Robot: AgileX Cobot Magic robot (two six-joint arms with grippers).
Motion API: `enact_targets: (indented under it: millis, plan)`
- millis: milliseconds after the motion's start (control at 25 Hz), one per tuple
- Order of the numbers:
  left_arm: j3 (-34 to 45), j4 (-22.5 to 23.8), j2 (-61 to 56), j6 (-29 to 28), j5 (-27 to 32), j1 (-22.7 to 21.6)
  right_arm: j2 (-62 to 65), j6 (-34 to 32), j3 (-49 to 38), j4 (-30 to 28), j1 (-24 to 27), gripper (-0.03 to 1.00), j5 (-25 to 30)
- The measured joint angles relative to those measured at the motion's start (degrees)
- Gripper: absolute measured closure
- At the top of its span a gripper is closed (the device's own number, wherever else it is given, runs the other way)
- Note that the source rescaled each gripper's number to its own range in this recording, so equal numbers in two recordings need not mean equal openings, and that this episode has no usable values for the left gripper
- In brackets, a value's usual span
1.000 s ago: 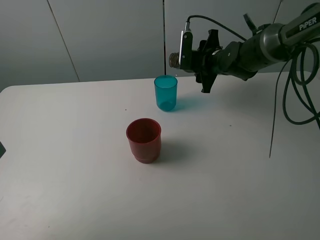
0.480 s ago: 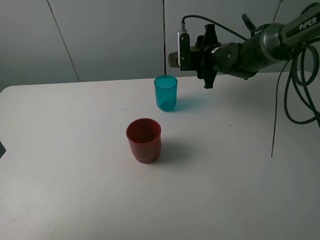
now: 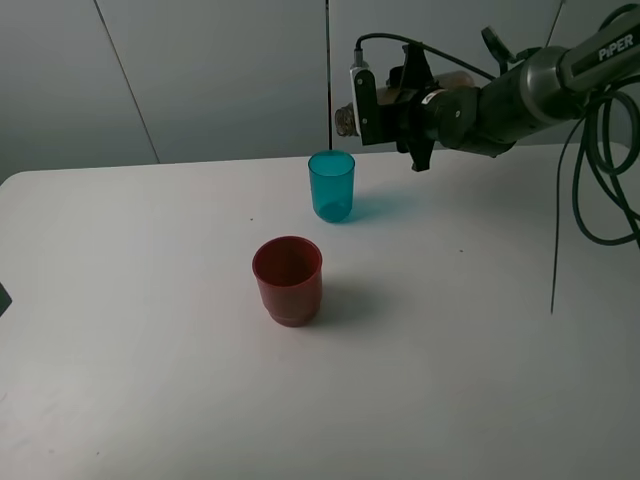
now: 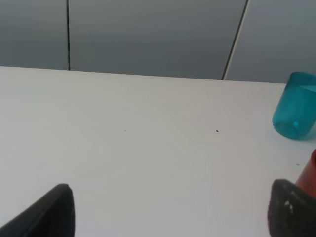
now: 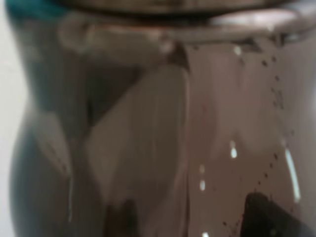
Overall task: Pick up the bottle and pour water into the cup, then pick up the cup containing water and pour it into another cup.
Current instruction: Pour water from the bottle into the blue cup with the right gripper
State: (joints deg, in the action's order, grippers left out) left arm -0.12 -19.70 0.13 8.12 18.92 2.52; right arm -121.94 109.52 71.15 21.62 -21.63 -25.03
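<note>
My right gripper [image 3: 398,108] is shut on the smoky grey-brown bottle [image 3: 345,119] and holds it lying nearly level in the air. The open neck points left, just above and behind the teal cup [image 3: 331,186]. The bottle [image 5: 158,138] fills the right wrist view, with a sliver of the teal cup [image 5: 27,9] behind it. The red cup [image 3: 288,280] stands nearer the table's middle, apart from the teal one. My left gripper [image 4: 173,215] is open and empty low over the table; the teal cup [image 4: 295,106] and the red cup's edge [image 4: 312,168] show far off in its view.
The white table [image 3: 150,380] carries only the two cups. A grey panelled wall [image 3: 220,70] stands behind it. Black cables [image 3: 590,180] hang from the right arm at the far right.
My right wrist has rolled with the bottle in its grip and risen slightly; the neck stays over the teal cup. Both cups have stayed put.
</note>
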Motion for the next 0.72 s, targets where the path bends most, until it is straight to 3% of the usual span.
enact_targets:
  millis: [720]
  plan:
    - [0.0, 0.0, 0.0, 0.0, 0.0, 0.0, 0.0, 4.38, 0.0, -0.12, 0.0, 0.97, -1.66]
